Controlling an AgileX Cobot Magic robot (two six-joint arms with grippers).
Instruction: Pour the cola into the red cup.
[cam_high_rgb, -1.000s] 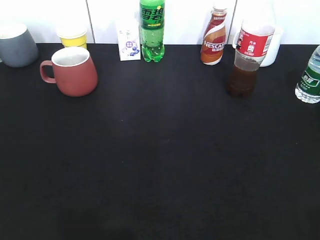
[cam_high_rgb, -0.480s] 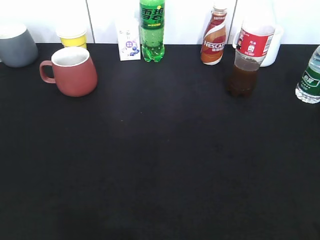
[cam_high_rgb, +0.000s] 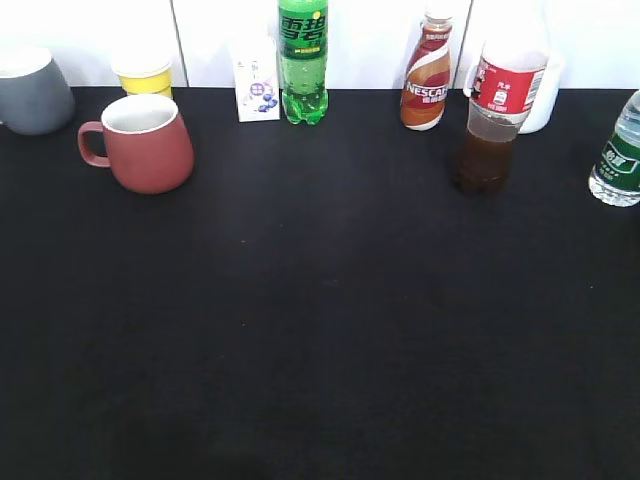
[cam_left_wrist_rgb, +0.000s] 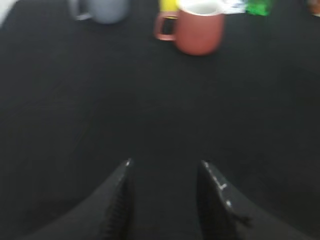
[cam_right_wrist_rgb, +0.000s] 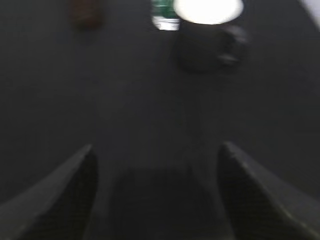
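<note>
Exterior view: cola (cam_high_rgb: 492, 120) standing back right, red cup (cam_high_rgb: 140, 142) back left, well apart. Both grippers (cam_left_wrist_rgb: 165, 167) (cam_right_wrist_rgb: 156, 150) hanging spread, empty. Approach step pending; next, right grasping cola.

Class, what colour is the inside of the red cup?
White; the red cup shows it best in the exterior view.

We see the cola (cam_high_rgb: 492, 125), a clear bottle with a red label, standing upright at the back right of the black counter (cam_high_rgb: 320, 330), dark liquid filling its lower part. The red cup (cam_high_rgb: 143, 142), squat with a white inside, stands upright far to the left, handle pointing left.
</note>
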